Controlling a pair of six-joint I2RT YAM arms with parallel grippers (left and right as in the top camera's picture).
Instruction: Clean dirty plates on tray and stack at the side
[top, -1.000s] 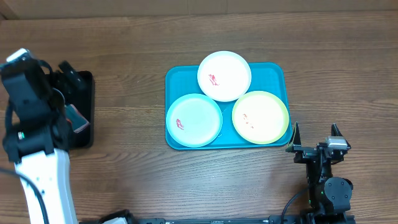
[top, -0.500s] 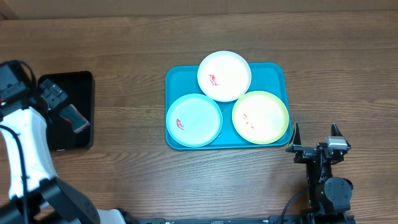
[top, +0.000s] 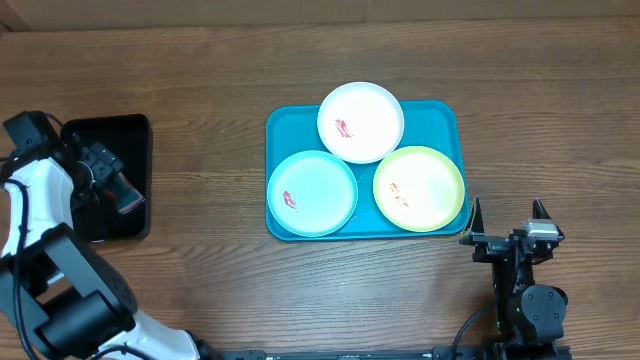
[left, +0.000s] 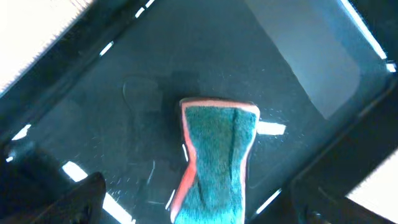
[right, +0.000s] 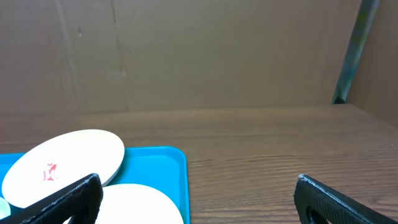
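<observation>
Left tool: the left gripper (top: 100, 168) hangs low over a small black rectangular plastic tray (top: 131, 124) near the table's left edge. Its jaws are spread wide and have hold of nothing.
Cleaning pad: a teal-faced sponge with a red backing layer (left: 217, 155) lies in that black tray, directly beneath the left gripper and between its two fingers.
Pad axis: in the left wrist view its long axis runs up and down the picture with a slight tilt. The fingers stand to either side, so a closing would likely catch it across the narrow width.
Judged step: fetching the sponge, no plate wiped yet.
Task's things: the large turquoise-blue rectangular plastic tray (top: 284, 124) sits mid-table, well apart to the right of the left gripper, long side running left to right.
Plates: a pale aqua round plate (top: 312, 193) is front left and a white round plate (top: 361, 121) is at the back, overhanging the rim. A yellow-green round plate (top: 419, 188) is front right. All have red marks, faintest on the yellow-green.
Right tool: the right gripper (top: 508, 205) rests just beside the blue tray's front right corner, jaws wide and empty.
Nearer arm: the right one, closest to the yellow-green plate.
</observation>
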